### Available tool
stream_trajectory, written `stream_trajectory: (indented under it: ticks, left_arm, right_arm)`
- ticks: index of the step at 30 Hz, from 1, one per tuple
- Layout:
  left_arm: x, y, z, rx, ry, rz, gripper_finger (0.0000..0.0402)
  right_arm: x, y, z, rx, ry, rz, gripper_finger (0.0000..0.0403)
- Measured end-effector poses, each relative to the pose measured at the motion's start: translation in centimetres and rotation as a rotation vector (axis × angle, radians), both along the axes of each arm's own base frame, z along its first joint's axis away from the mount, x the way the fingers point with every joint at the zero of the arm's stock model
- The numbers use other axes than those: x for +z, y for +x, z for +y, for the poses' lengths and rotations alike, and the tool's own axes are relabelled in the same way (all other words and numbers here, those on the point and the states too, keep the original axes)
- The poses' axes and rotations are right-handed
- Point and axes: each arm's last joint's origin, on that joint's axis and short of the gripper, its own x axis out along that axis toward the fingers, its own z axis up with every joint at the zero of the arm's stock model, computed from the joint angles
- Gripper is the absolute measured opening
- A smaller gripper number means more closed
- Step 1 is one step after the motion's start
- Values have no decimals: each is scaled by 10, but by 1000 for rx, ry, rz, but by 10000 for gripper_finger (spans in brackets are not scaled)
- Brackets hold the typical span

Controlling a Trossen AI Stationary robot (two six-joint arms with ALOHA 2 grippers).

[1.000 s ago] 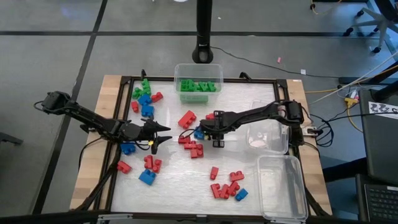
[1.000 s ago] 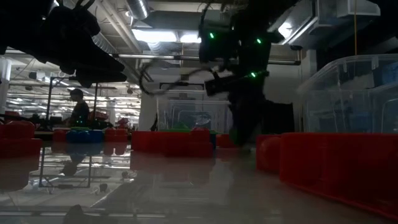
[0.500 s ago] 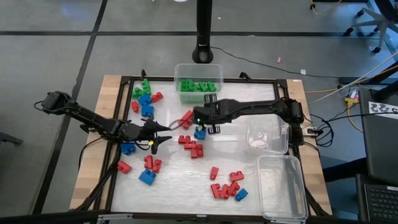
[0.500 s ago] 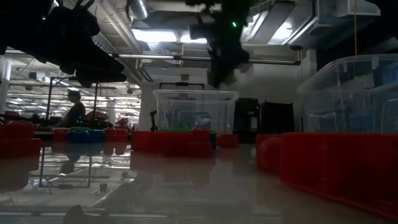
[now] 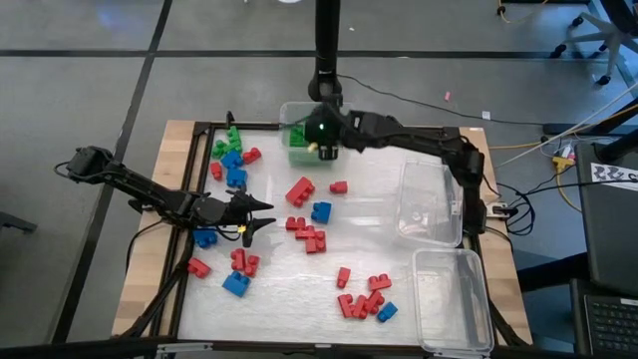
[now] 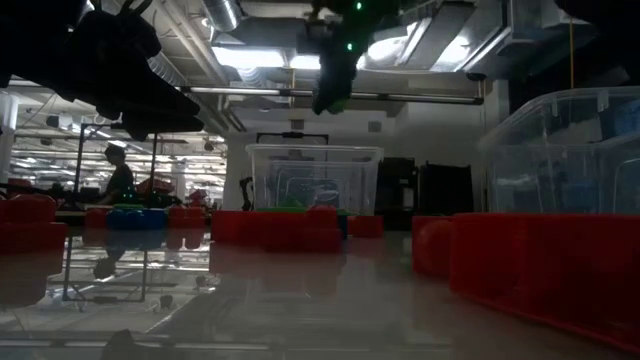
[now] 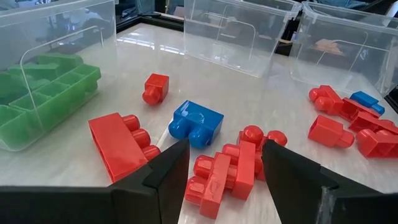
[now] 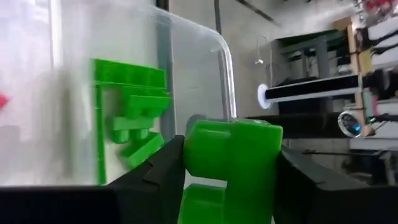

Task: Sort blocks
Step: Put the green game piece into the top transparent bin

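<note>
- The right hand (image 5: 321,137) hangs over the clear tub (image 5: 289,112) at the far edge of the counter (image 5: 299,299), pinching a green block (image 8: 231,163) between its fingers; the right wrist view shows the block gripped, with green blocks (image 8: 130,118) already lying in the tub beyond it.
- The step in hand looks like dropping this green block in with the other greens. To do it well, the hand should be fully inside the tub's rim before it lets go, low enough that the block does not bounce out, and the fingers should spread cleanly so the block falls free.
- The left hand (image 5: 261,217) hovers low over the counter's left half, its fingers spread and empty, facing a blue block (image 7: 196,123) and a cluster of red blocks (image 7: 227,168).
- Compared with a second ago, the right arm has swung from the middle of the counter, where its hand was down among the red and blue blocks, up and across to the tub. The left arm has not moved.
- Loose red and blue blocks are scattered on the counter, with a few green ones (image 5: 227,142) near the far left corner, so much sorting is left.
</note>
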Motion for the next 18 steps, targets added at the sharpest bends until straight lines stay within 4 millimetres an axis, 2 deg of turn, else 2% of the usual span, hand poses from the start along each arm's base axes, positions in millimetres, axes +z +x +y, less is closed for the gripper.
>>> stream_trajectory:
  ticks: [5, 10, 15, 18]
  left_arm:
    - [0, 0, 0, 0, 0, -1, 188]
    - [0, 0, 1, 8, 1, 0, 188]
    - [0, 1, 4, 27, -2, -2, 188]
    - [0, 1, 7, 40, 13, 2, 188]
  right_arm:
    - [-4, -3, -29, -61, -6, -44, 213]
    - [-11, -7, -46, -110, 57, -70, 245]
    - [-14, -6, -42, -85, 59, -30, 295]
    - [-8, -10, -28, -10, 49, 46, 315]
